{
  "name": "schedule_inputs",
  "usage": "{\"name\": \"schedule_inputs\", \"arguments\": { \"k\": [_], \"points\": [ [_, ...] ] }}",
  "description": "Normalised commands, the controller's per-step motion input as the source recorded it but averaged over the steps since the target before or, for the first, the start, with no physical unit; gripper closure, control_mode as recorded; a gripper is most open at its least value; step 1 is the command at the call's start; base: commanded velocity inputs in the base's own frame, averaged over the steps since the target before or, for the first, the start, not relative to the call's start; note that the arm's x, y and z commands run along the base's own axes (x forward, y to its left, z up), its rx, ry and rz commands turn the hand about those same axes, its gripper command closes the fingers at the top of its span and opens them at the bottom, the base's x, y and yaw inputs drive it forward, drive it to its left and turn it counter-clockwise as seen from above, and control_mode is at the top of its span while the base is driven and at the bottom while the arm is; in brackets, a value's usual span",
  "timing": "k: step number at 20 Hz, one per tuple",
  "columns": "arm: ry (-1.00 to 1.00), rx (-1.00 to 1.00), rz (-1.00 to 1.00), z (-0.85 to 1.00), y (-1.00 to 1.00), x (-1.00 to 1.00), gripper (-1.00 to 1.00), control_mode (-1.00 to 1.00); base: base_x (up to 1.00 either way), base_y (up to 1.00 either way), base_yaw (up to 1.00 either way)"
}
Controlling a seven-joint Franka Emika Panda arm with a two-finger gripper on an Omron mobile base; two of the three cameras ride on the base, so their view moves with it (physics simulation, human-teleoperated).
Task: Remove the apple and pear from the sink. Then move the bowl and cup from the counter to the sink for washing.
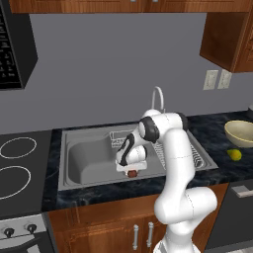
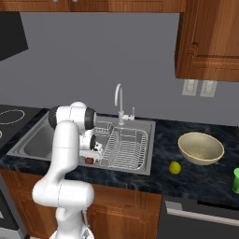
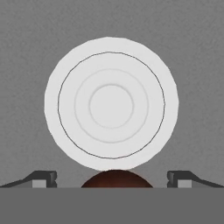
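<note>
I have the gripper (image 3: 112, 183) hanging low inside the sink (image 1: 79, 170), jaws spread wide with nothing between them yet; the apple (image 3: 117, 178) sits dead centre between the two tips in the hand view, just this side of the round drain (image 3: 111, 104). From the left base view the apple (image 1: 132, 173) shows right under the hand, near the basin's front wall. I judge the apple pickup is the step in hand: I want to go straight down until the tips flank the widest part of the fruit, then close gently, since a round fruit can squirt out if pinched too high. I would lift clear of the front rim before swinging toward the counter (image 2: 196, 177).

The pear (image 2: 175, 167) already lies on the counter, just in front of the bowl (image 2: 200, 147), and the cup (image 2: 236, 180) stands at the far right edge. The counter is dark speckled stone; a wire rack (image 2: 126, 147) fills the sink's right half below the faucet (image 2: 119, 100). Wooden cabinets (image 2: 210, 42) hang above a grey wall, and a stovetop (image 1: 17, 160) lies to the left
</note>
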Motion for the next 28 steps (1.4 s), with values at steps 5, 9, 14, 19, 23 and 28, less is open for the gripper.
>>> {"name": "schedule_inputs", "arguments": {
  "k": [5, 9, 14, 19, 23, 28],
  "points": [
    [0.0, 0.0, -0.01, -0.11, 0.05, -0.14, -1.0, -1.0, 0.0, 0.0, 0.0],
    [0.0, 0.0, -0.02, -0.13, 0.04, -0.12, -1.0, -1.0, 0.0, 0.0, 0.0],
    [0.0, -0.01, -0.03, -0.12, 0.03, -0.13, -1.0, -1.0, 0.0, 0.0, 0.0],
    [0.0, -0.01, -0.04, -0.13, 0.03, -0.13, -1.0, -1.0, 0.0, 0.0, 0.0],
    [0.0, -0.02, -0.05, -0.15, 0.01, -0.14, -1.0, -1.0, 0.0, 0.0, 0.0],
    [0.0, -0.03, -0.05, -0.13, 0.02, -0.14, -1.0, -1.0, 0.0, 0.0, 0.0]
  ]
}}
